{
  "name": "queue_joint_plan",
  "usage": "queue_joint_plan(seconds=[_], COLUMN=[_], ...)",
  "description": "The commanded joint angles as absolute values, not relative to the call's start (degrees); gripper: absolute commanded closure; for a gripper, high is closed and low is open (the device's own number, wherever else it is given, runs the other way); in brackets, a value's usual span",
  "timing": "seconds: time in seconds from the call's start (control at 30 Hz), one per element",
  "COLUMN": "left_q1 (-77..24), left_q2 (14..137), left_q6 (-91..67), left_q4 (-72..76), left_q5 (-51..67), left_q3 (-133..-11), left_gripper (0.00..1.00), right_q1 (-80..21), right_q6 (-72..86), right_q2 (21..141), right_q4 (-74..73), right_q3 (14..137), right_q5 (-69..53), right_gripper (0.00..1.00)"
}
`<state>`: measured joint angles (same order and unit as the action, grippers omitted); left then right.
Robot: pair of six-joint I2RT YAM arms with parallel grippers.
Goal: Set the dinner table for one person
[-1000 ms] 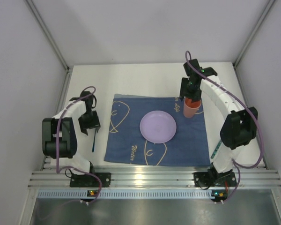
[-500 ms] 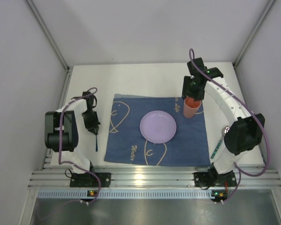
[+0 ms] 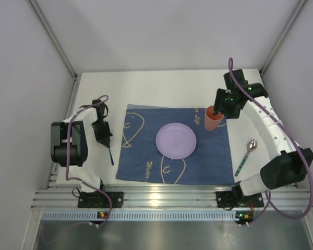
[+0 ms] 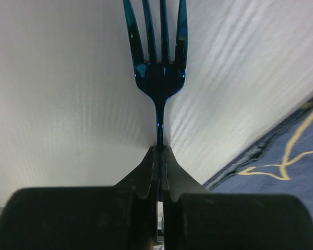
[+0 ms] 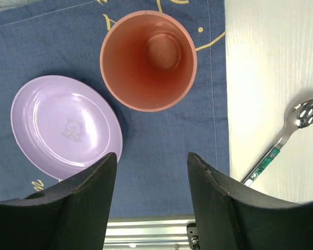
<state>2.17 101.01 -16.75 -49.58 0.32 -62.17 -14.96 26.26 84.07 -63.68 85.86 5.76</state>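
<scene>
Beneath blue cloth, matte white table

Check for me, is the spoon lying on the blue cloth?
No, the spoon lies on the bare white dinner table, just past the edge of the blue cloth.

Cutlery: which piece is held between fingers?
The dark blue fork, its handle clamped by the fingers of the left gripper. The spoon lies loose on the table, right of the cloth.
</scene>
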Motion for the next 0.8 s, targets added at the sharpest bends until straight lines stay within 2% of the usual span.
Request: queue_joint_plan(seconds=[0.0, 0.27, 0.63, 0.67, 0.77], left_q1=[-2.96, -13.17, -20.65, -21.44, -22.32], left_q2=[97.04, 95.98, 102.21, 102.65, 103.97], left_q6=[-19.59, -28.99, -34.28, -33.93, -32.61], left_q4=[-44.80, -46.58, -37.62, -37.01, -36.48], left_q5=[1.85, 5.45, 5.89, 5.80, 5.36], left_q3=[-67.93, -74.27, -68.21, -67.94, -67.24], left_gripper=[1.00, 1.00, 1.00, 0.99, 0.74], right_q1=[-14.24, -13.62, -13.18, -13.10, -11.52], right_q6=[27.51, 28.12, 28.04, 28.12, 28.04], right_q2=[81.30, 79.81, 76.91, 76.73, 76.64], right_q4=[-65.13, -66.71, -68.38, -68.47, -68.47], right_q3=[84.91, 83.94, 81.30, 80.86, 79.37], right_q5=[5.54, 7.12, 8.52, 8.53, 7.91], right_gripper=[0.43, 0.43, 0.41, 0.40, 0.37])
